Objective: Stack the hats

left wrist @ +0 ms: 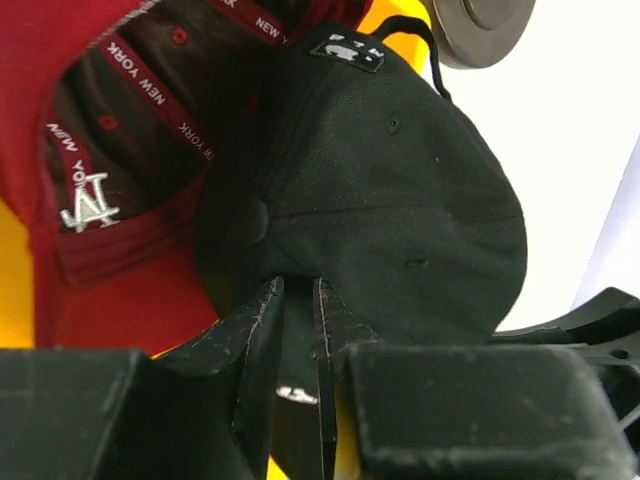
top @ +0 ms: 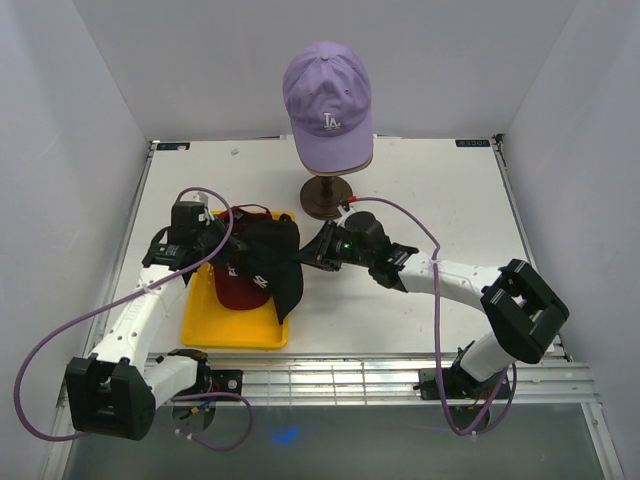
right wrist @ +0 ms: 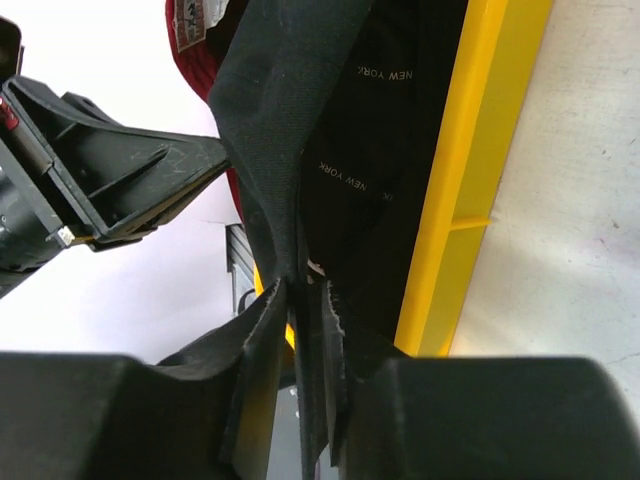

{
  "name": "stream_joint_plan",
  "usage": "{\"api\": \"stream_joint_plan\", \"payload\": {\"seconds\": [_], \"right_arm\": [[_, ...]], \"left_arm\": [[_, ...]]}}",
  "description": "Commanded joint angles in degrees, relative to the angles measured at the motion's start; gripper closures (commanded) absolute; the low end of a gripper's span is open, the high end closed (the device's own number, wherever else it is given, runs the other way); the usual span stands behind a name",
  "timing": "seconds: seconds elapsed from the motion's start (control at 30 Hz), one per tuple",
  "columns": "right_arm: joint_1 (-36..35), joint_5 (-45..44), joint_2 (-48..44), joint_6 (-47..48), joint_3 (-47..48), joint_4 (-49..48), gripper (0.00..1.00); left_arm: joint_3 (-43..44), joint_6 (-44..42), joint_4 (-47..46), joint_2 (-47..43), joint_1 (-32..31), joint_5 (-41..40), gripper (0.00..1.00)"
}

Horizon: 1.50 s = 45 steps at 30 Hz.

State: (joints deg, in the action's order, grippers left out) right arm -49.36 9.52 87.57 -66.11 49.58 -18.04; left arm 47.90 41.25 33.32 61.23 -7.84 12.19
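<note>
The left pincer (left wrist: 297, 325) is narrow, nipping a fold of the black fabric baseball cap (left wrist: 380, 200) near its crown. The right pincer (right wrist: 303, 330), also narrow, pinches the same cap's edge from the opposite side. That cap drapes over a dark red fabric baseball cap (left wrist: 110, 300) inside the rectangular yellow plastic tray (right wrist: 470, 150), near the white surface's (top: 420, 190) left near corner. Only the wrist views show NEW YORK on both caps' inner tapes. Only the overhead view shows a lavender fabric baseball cap (top: 325, 90), lettered LA, on a stand by the far edge.
</note>
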Motion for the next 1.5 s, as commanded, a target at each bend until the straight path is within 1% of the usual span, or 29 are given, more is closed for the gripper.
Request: {"api": "stream_joint_plan", "payload": {"seconds": [0.0,0.03,0.1,0.23,0.4,0.57,0.63,0.77,1.0,1.33,1.47], "right_arm": [[0.5,1.64,-1.35,1.07,-0.89,-1.82,0.73],[0.5,1.9,-1.44,1.24,-0.72,-1.91,0.67],[0.5,2.34,-1.7,2.29,-0.37,-1.47,0.59],[0.58,1.91,-3.19,3.61,-0.27,0.37,0.54],[0.85,2.69,-4.51,5.02,-0.45,2.13,0.53],[0.85,4.98,-6.36,7.13,-1.59,3.71,0.53],[0.85,5.42,-6.97,8.7,-1.86,5.99,0.53],[0.85,7.09,-6.45,10.55,-2.82,7.14,0.53],[0.76,9.55,-5.74,11.44,-4.85,6.27,0.53],[-0.12,11.49,-4.61,13.2,-1.77,8.11,0.53],[-0.47,12.98,-3.64,12.67,-1.42,7.23,0.54]], "left_arm": [[-0.44,0.93,-3.26,0.29,-1.56,-2.51,0.71],[-0.44,1.02,-3.61,0.47,-1.74,-3.13,0.71],[-0.26,1.2,-3.96,0.9,-2.18,-3.22,0.72],[0.35,1.72,-4.49,1.96,-3.24,-3.83,0.73],[0.35,2.42,-4.76,3.01,-5.35,-4.98,0.73],[0.26,2.51,-5.2,3.02,-5.52,-5.15,0.73],[0.53,2.34,-5.11,2.84,-5.52,-5.24,0.73],[0.62,2.25,-5.2,2.93,-5.61,-5.16,0.73],[0.53,2.16,-5.28,2.93,-5.52,-5.24,0.73],[-0.17,2.51,-5.81,3.37,-5.52,-4.98,0.73],[-0.44,2.51,-6.07,3.28,-5.61,-4.98,0.73]]}}
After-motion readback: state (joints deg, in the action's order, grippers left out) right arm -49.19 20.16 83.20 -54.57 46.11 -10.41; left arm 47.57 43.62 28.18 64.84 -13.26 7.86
